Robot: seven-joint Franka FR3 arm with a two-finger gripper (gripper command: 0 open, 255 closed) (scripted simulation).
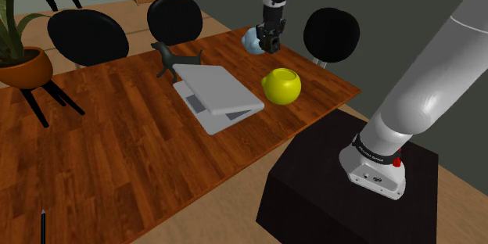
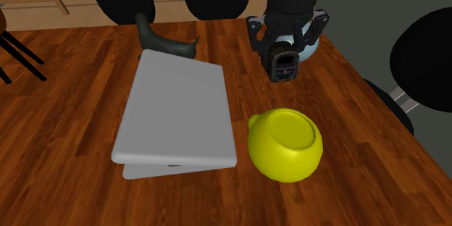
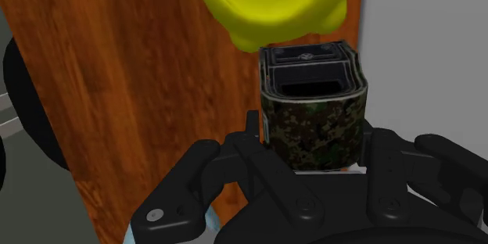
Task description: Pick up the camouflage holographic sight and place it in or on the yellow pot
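Right now the gripper (image 2: 284,56) is closed on the sight (image 2: 284,67), its black fingers (image 3: 249,134) pressing the camouflage body from either side. In the wrist view the sight juts out past the fingers with its dark window frame at the far end, and that end overlaps the rim of the pot (image 2: 286,145) beyond it.

In the second exterior view the sight hangs in the upper right of the frame, over the table (image 2: 65,101). The yellow pot sits below it, lower right of centre, upside down with its base to the top. The two are near each other but apart. I cannot tell for sure whether the sight is clear of the wood, though it looks lifted.

Just behind the gripper, near the top of that frame, a blue thing (image 2: 310,45), pale and round, rests on the table. A partly open grey laptop (image 2: 177,116) lies left of the pot, close beside it, and a dark figurine (image 2: 163,42) stands at the laptop's upper edge.

In the shoulder view the arm comes down from the top, right of centre, to the table's far edge. Black chairs (image 1: 87,35) line the upper part of the frame, a plant (image 1: 27,66) stands at the left edge, and the dark stand (image 1: 344,195) sits at the lower right.
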